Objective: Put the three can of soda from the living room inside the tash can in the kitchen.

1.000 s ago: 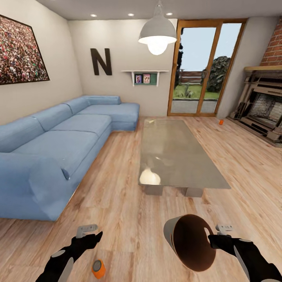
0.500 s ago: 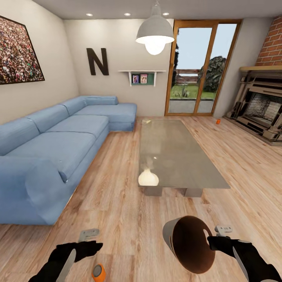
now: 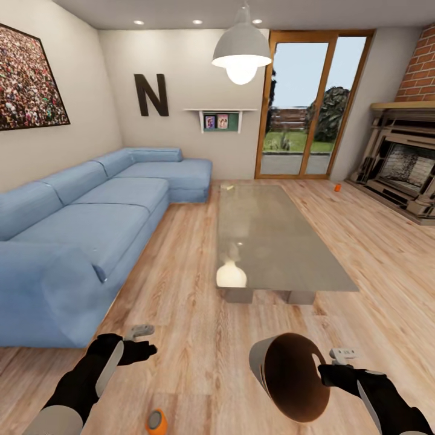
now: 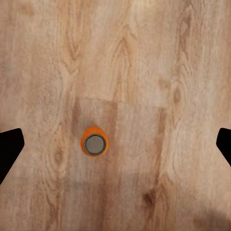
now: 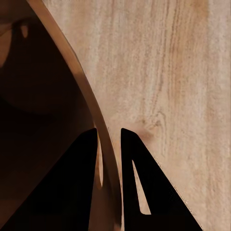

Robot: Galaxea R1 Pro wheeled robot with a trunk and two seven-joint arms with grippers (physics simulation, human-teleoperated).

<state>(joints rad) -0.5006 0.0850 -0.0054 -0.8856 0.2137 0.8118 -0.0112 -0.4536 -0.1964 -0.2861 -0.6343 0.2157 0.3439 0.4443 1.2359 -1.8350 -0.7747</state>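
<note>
An orange can of soda (image 3: pixel 156 421) stands upright on the wood floor at the bottom of the head view. My left gripper (image 3: pixel 144 341) hovers open above and slightly beyond it. In the left wrist view the can (image 4: pixel 94 142) sits straight below, between the spread fingertips (image 4: pixel 9 149) of that gripper (image 4: pixel 115 147). My right gripper (image 3: pixel 327 366) is shut on the rim of the tash can (image 3: pixel 293 376), which hangs tilted with its brown inside facing me. The right wrist view has the fingers (image 5: pixel 139 183) pinching that rim (image 5: pixel 72 72). A second orange can (image 3: pixel 337 187) stands far off by the fireplace.
A blue corner sofa (image 3: pixel 90 223) fills the left side. A low glass coffee table (image 3: pixel 272 241) stands ahead in the middle. The brick fireplace (image 3: pixel 405 175) is at the far right, the glass patio door (image 3: pixel 308 103) at the back. Open floor lies around both arms.
My left arm has lifted, and its gripper now sits higher and farther from the orange can. The tash can stays in the right gripper. The view has shifted slightly.
</note>
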